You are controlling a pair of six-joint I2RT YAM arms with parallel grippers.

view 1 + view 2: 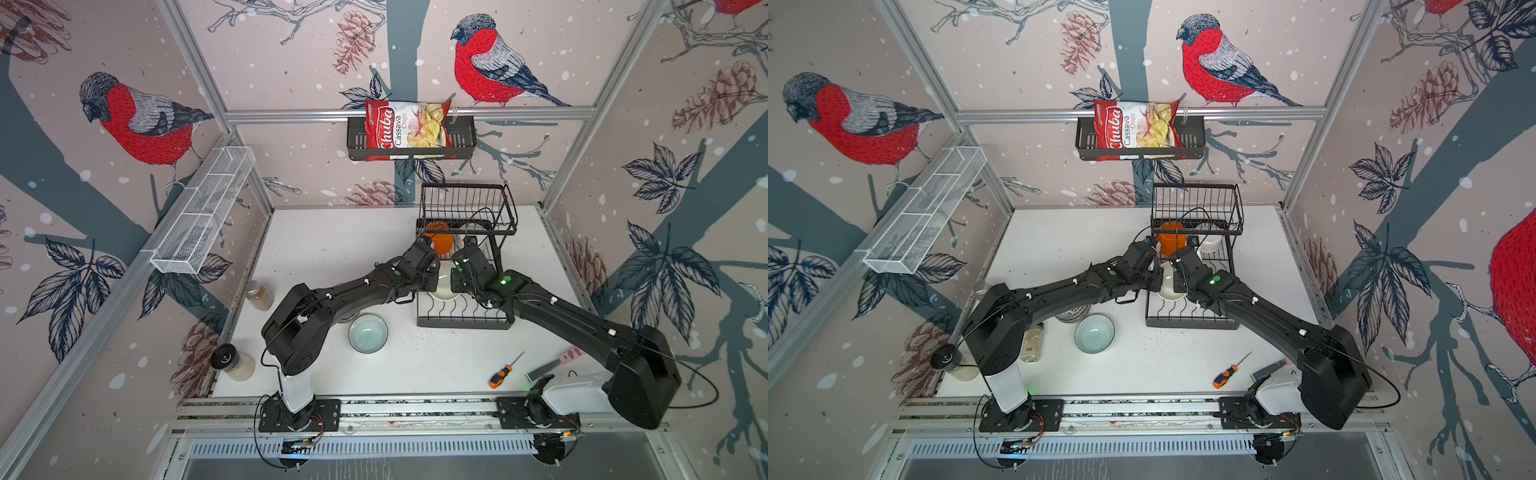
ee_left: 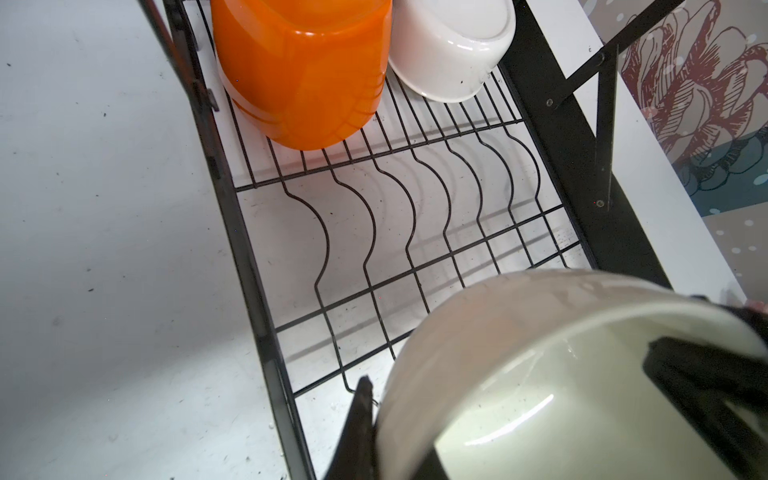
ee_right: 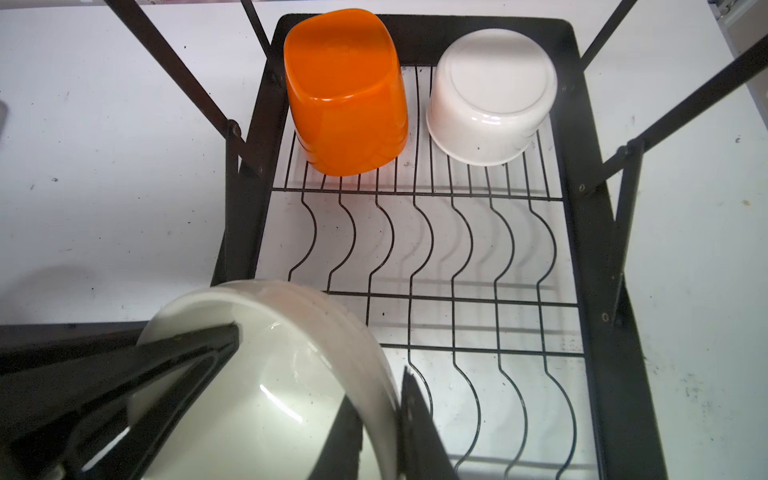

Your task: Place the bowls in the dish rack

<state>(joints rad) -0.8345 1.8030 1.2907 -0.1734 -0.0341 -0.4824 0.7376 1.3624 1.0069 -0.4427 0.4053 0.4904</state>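
The step in hand looks to be setting a cream bowl (image 1: 444,283) down into the lower tier of the dish rack (image 1: 461,322). The bowl hangs tilted above the front part of that tier, carried from both sides. The left claw (image 2: 509,365) is closed on its rim, one finger inside and one outside. The right claw (image 3: 322,349) straddles the opposite rim the same way, but whether it pinches firmly I cannot tell.

To do it well, I would bring the bowl down slowly until its rim drops between two of the wavy wires (image 3: 428,241); let it lean there rather than lie flat; open one claw first, then the other, so it does not swing; draw both arms back low, clear of the upper basket (image 1: 467,208).

The cream bowl is glossy, plain and shallow, with a thick rim; its smooth glaze may slip in a light pinch. An orange bowl (image 3: 345,91) and a white bowl (image 3: 492,95) already sit upside down side by side at the back of the lower tier, well apart from the hanging one. A pale green bowl (image 1: 368,333) waits upright on the table (image 1: 415,365) to the left of the rack, near its front corner; a patterned bowl (image 1: 1073,313) shows partly under the left arm.
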